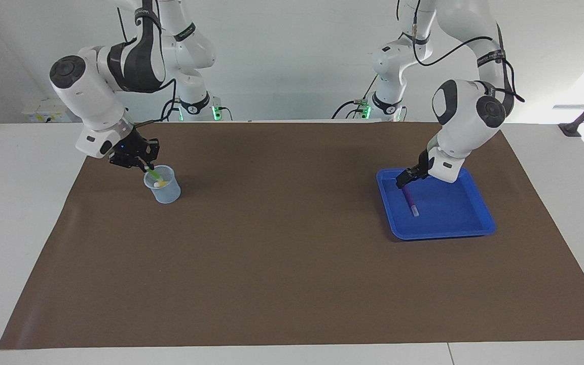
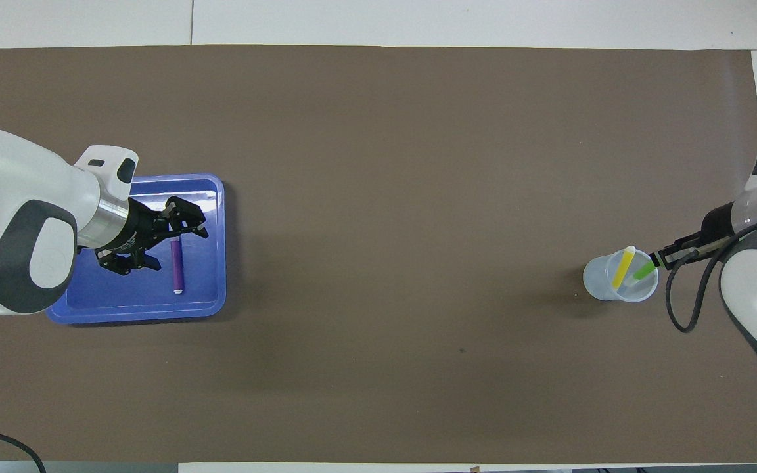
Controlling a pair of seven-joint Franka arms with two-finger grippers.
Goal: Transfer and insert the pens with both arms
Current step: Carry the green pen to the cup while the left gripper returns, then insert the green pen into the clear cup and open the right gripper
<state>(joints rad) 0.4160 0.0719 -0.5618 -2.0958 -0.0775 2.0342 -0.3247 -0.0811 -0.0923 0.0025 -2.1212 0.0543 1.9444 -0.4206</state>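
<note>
Two white robot arms work over a brown mat on a white bench, one at a clear cup and one at a blue tray.

The right claw (image 1: 146,165) is pinched tight on the upper end of the green pen (image 1: 154,174), just above the rim of the clear cup (image 1: 163,188); the pen slants down from the claw into the cup, where the yellow pen (image 2: 622,267) leans beside it with its pale end up. The left claw (image 2: 167,240) has its jaws spread wide and holds nothing; it hangs low over the blue tray (image 2: 204,303) at the left arm's end of the bench. The purple pen (image 2: 177,267) lies flat in the tray directly under this claw's tips; whether they touch it cannot be told.
</note>
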